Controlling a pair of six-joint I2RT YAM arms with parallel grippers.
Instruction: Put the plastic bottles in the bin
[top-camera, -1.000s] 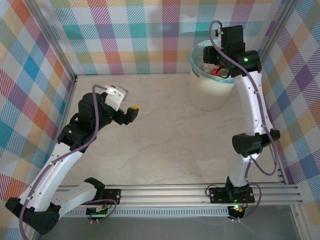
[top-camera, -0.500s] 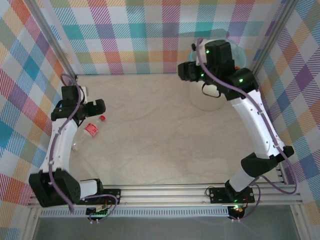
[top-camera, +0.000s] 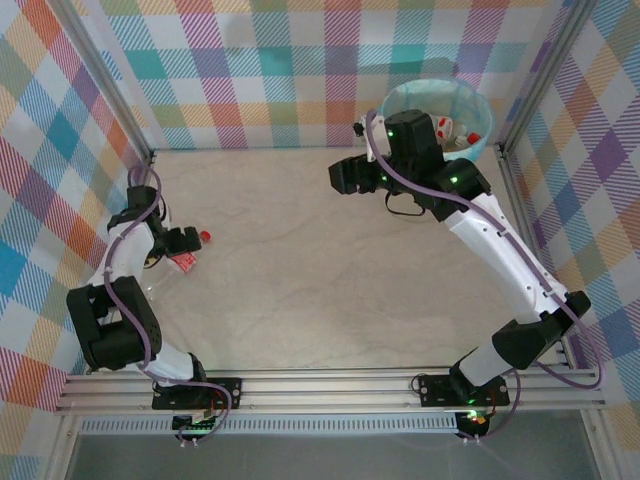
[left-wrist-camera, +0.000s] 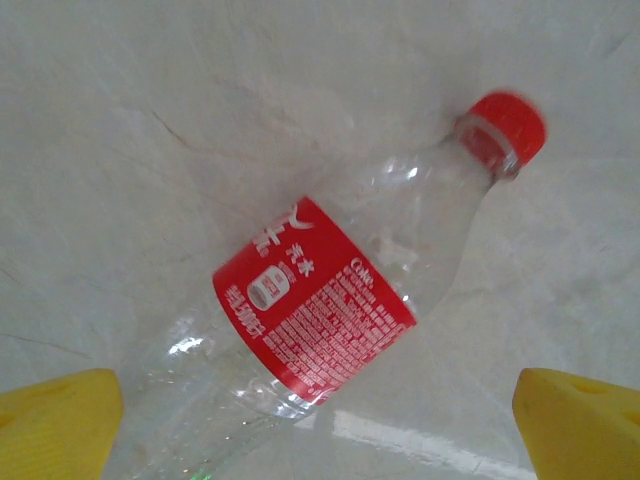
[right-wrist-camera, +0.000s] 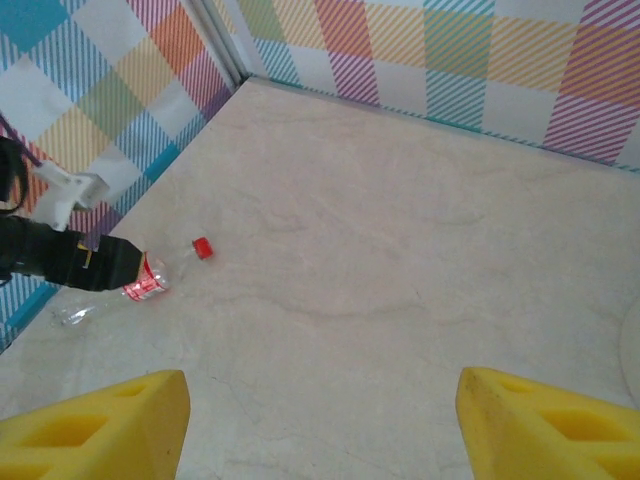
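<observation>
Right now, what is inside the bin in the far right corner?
Inside the bin, on its light blue bag, a few bottles with red on them show. The right arm covers the near part, so what lies there cannot be seen.

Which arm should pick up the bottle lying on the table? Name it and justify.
Left: the left gripper, open, hangs directly over the bottle; the right gripper is across the table by the bin.

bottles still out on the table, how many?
1. A clear red-capped, red-labelled bottle lies on its side at the left of the table, below the open left gripper. Some sit in the bin; the right arm may hide others.
</observation>
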